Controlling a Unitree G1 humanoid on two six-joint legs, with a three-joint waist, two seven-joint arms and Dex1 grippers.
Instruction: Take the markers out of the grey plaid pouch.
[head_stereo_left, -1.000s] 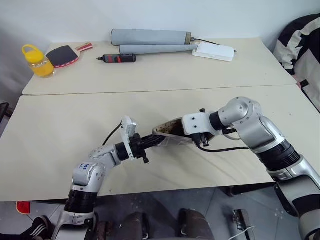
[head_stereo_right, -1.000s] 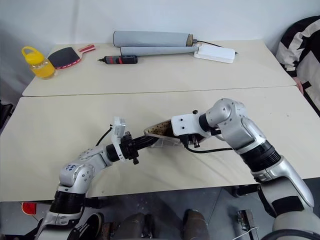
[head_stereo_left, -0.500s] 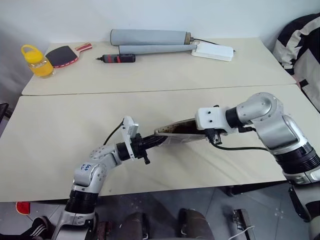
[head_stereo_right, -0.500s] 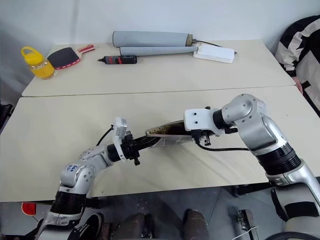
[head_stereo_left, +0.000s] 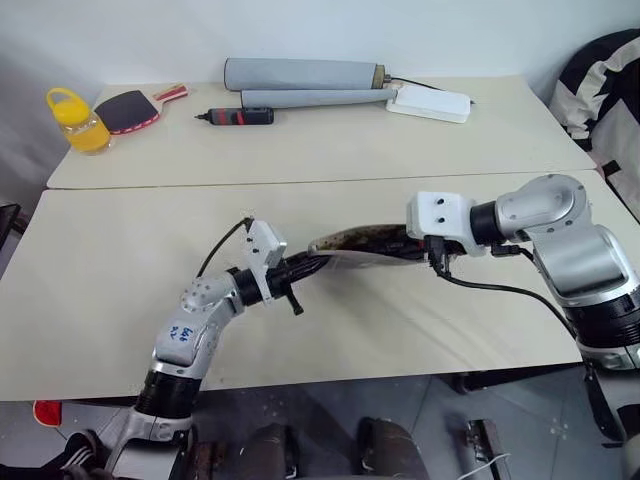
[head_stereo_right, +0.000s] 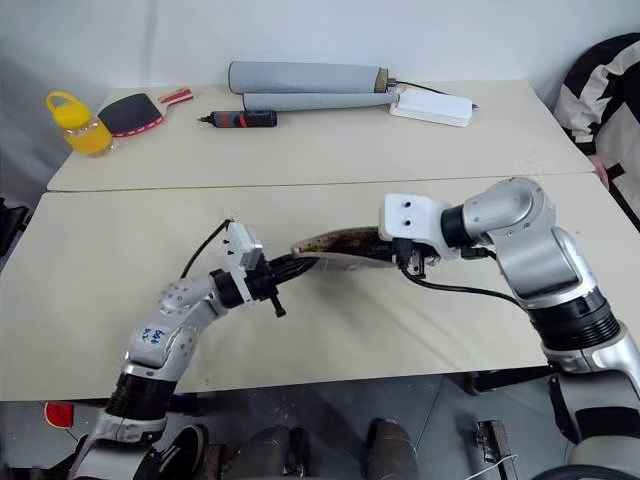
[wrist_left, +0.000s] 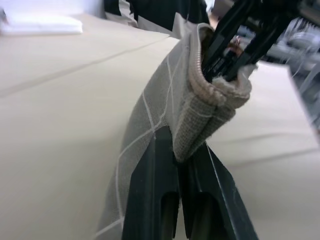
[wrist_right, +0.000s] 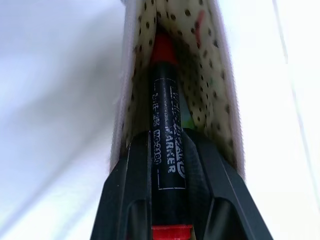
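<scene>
Pouch fabric, grey plaid (head_stereo_left: 355, 243), hung stretched between the two grippers at the frame's centre, above the near table (head_stereo_left: 100, 280). The left gripper (wrist_left: 186, 152) was pinched tight on the pouch's end seam. The right gripper (wrist_right: 167, 150), fingers narrowly apart inside the dotted tan lining, clasped a dark marker (wrist_right: 166, 150) with red ends; white print on its barrel read "MARKER", the smaller lettering beside it looked like a model code, roughly "MO-2100". A green glint beside it may have been a second marker. At upper left lay a black-and-red pen-like tool (head_stereo_left: 234, 117).
</scene>
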